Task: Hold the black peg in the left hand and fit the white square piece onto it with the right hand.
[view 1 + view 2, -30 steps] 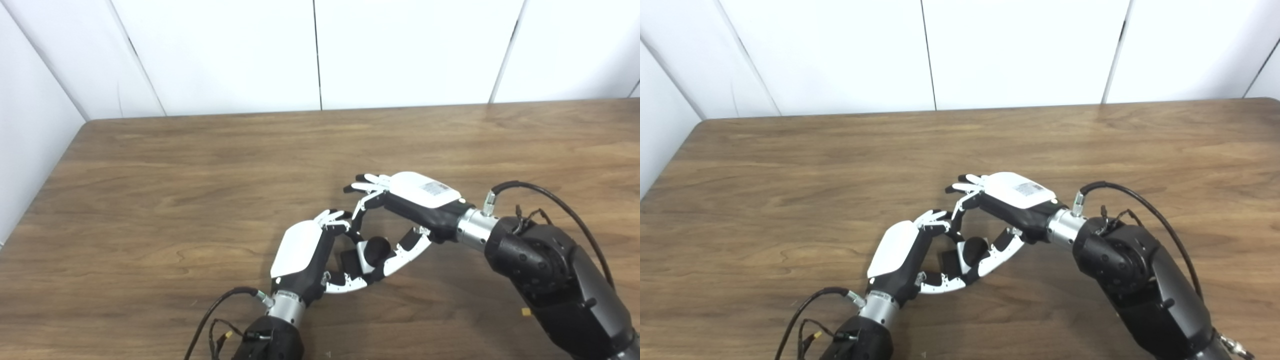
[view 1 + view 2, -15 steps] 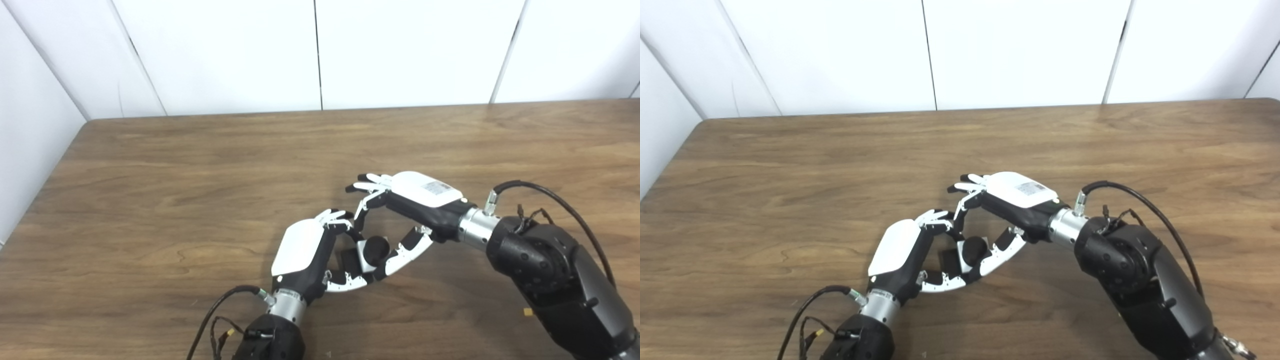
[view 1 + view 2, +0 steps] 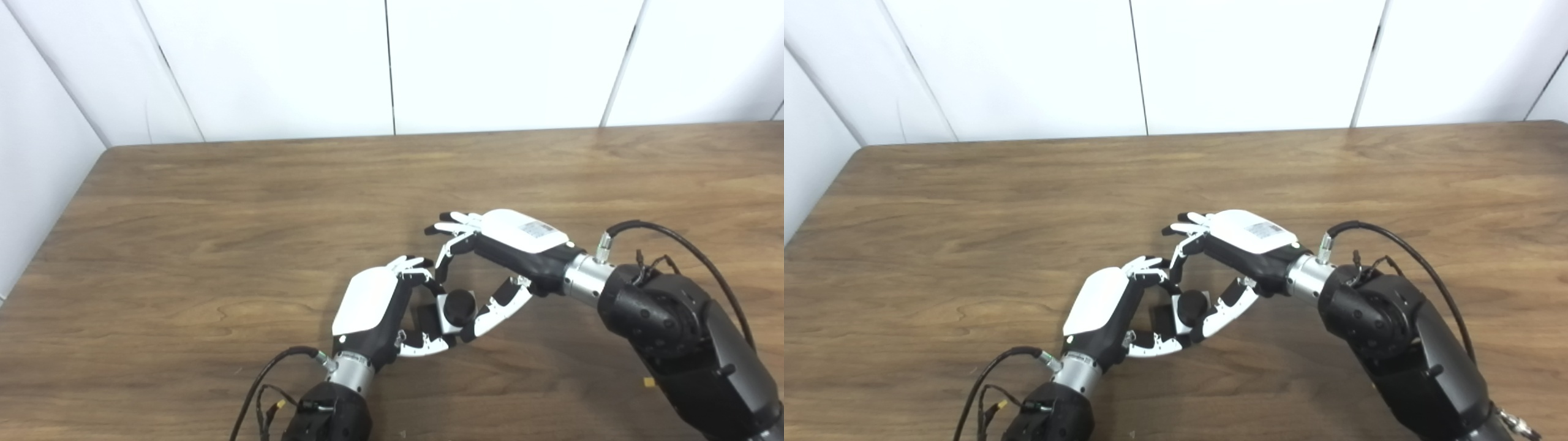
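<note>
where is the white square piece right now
In the left eye view the white square piece sits low and right of centre, between the left hand and the right hand, with the black peg poking through it.

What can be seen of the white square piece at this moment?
The white square piece is small, flat-sided and pale grey-white, mostly hidden between the two hands above the table. It sits around the black peg, whose round dark end shows through it. The left hand and the right hand close in on it from either side; which fingers actually touch it is unclear.
</note>
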Motion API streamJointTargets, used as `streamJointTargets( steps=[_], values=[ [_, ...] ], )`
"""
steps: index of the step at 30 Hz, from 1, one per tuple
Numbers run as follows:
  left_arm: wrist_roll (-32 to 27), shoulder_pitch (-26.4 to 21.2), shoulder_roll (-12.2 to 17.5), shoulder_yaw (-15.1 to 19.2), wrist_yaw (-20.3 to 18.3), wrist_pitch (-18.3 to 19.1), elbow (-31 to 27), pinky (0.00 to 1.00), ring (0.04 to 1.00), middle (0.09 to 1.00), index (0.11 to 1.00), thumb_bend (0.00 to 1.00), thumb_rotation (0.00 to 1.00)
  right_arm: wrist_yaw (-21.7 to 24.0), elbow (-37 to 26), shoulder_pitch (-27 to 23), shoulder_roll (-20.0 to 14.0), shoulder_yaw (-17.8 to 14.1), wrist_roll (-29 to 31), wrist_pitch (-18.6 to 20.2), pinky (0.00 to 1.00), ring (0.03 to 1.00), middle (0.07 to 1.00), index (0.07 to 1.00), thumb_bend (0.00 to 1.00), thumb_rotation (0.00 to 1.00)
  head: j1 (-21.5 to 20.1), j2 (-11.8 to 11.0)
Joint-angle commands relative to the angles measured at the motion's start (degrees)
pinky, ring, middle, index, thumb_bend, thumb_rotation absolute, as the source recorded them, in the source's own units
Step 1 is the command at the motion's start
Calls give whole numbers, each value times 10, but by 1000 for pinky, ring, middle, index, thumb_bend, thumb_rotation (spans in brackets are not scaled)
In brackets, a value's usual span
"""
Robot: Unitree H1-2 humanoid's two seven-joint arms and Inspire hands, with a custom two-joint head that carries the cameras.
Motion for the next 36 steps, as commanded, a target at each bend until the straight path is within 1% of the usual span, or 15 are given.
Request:
streamJointTargets(
  steps=[1, 2, 5, 10, 18, 26, 28, 29, 31, 33, 36],
  values=[
    [7, -1, 5, -8, -27, 11, -2, 785, 913, 858, 642, 608, 333, -8, -19, -17, -4, -10, 6, -6, 1000, 1000, 936, 611, 922, 329, 0, 1],
    [8, -2, 7, -9, -29, 12, -2, 788, 914, 861, 672, 620, 368, -7, -19, -16, -4, -11, 7, -5, 1000, 1000, 936, 610, 922, 328, 0, 1],
    [11, -3, 8, -9, -34, 15, -2, 790, 915, 863, 704, 633, 381, -4, -22, -16, -4, -11, 8, 0, 1000, 1000, 936, 610, 921, 324, 0, 1],
    [16, -4, 9, -11, -34, 16, 1, 779, 908, 859, 715, 640, 398, -4, -20, -17, -6, -11, 7, -3, 1000, 1000, 936, 611, 920, 329, 1, 2],
    [24, -6, 11, -13, -46, 22, -2, 789, 917, 871, 750, 635, 405, -5, -19, -18, -9, -13, 11, -6, 1000, 1000, 936, 612, 918, 333, 1, 1],
    [27, -5, 15, -14, -48, 21, -5, 787, 915, 876, 774, 670, 417, -8, -19, -19, -8, -16, 11, -4, 1000, 1000, 934, 611, 922, 319, 2, 1],
    [23, -3, 13, -11, -43, 20, -4, 791, 916, 876, 779, 698, 426, -10, -18, -18, -7, -19, 14, -4, 1000, 1000, 934, 614, 922, 312, 2, 1],
    [19, 0, 10, -8, -35, 18, 0, 794, 917, 876, 781, 708, 430, -11, -18, -18, -7, -21, 15, -3, 1000, 1000, 934, 616, 923, 310, 2, -3],
    [13, 3, 7, -4, -25, 15, 3, 796, 915, 873, 790, 747, 446, -10, -18, -18, -7, -25, 15, 1, 1000, 1000, 937, 629, 928, 310, 2, -3],
    [13, 4, 6, 0, -16, 14, 3, 806, 911, 870, 806, 785, 482, -8, -19, -18, -7, -28, 14, 6, 1000, 1000, 941, 647, 928, 311, 2, -3],
    [6, 8, 0, 8, 9, 6, 6, 800, 892, 856, 811, 846, 526, -10, -19, -15, -7, -38, 22, 10, 1000, 1000, 940, 674, 932, 308, 3, -7]
  ],
)
